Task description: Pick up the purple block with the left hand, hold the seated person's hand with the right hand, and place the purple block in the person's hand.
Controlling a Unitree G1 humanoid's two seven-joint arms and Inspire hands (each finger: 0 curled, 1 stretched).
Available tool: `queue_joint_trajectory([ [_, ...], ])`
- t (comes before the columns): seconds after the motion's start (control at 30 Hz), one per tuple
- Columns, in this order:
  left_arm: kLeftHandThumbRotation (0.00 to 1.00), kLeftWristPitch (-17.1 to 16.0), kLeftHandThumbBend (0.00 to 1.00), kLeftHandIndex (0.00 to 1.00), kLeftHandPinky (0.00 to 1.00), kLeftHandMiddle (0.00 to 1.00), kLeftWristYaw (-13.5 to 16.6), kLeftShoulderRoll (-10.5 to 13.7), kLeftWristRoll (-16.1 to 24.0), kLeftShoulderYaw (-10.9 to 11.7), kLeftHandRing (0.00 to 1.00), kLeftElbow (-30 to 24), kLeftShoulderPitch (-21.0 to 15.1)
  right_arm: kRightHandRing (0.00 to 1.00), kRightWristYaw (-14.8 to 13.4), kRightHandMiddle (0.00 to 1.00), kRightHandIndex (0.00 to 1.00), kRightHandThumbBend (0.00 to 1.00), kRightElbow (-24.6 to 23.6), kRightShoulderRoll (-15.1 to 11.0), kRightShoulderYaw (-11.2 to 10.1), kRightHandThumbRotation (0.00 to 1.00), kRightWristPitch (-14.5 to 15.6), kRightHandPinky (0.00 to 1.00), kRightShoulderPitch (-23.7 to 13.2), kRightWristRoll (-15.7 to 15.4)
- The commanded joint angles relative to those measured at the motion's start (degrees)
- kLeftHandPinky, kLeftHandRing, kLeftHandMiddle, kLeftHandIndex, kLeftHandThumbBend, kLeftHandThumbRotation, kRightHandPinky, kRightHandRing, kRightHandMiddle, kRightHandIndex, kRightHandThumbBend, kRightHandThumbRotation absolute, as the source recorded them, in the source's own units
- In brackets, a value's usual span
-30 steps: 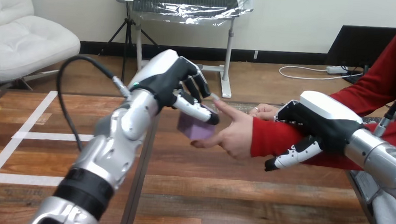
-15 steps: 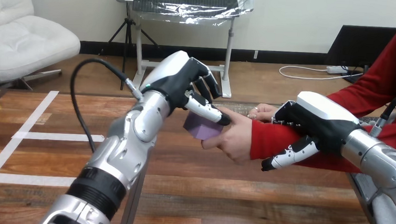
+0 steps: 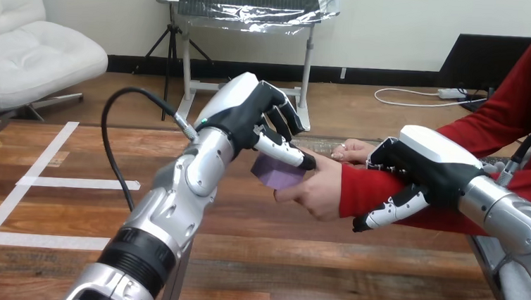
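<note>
Wooden table [image 3: 325,267], purple block [image 3: 275,173] — person's hand [image 3: 320,192] touching

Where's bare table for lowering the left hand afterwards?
Bare wooden table lies in the foreground below the person's hand, and around the white tape lines at left. Crowded: left hand pinching the purple cube block at that hand, right hand gripping the red-sleeved forearm.

Light fell bright and even across the table [image 3: 311,266]. Pale highlights sat on my left arm [image 3: 201,170], and the white shell of my right hand [image 3: 428,158] gleamed.
</note>
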Motion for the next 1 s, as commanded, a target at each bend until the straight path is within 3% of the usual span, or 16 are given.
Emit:
queue_joint_trajectory([
  [0.0, 0.0, -2.7, 0.82, 0.42, 0.36, 0.45, 0.6, -2.9, -0.8, -1.1, 0.4, 0.7, -5.3, 0.25, -0.7, 0.29, 0.3, 0.91, -4.5, 3.8, -0.8, 0.26, -1.3, 0.24, -1.5, 1.1],
  [0.67, 0.0, -2.5, 0.82, 0.43, 0.36, 0.46, -0.2, -3.4, -0.8, -1.2, 0.41, 0.6, -5.3, 0.27, -0.3, 0.31, 0.32, 0.9, -4.9, 3.4, -0.9, 0.26, -0.8, 0.26, -1.0, 1.2],
  [0.97, 0.0, -0.5, 0.81, 0.44, 0.38, 0.47, -1.4, -3.2, -0.8, -0.9, 0.43, -0.7, -5.0, 0.28, -0.3, 0.32, 0.33, 0.89, -5.0, 3.1, -0.9, 0.25, -1.1, 0.28, -0.9, 1.2],
])
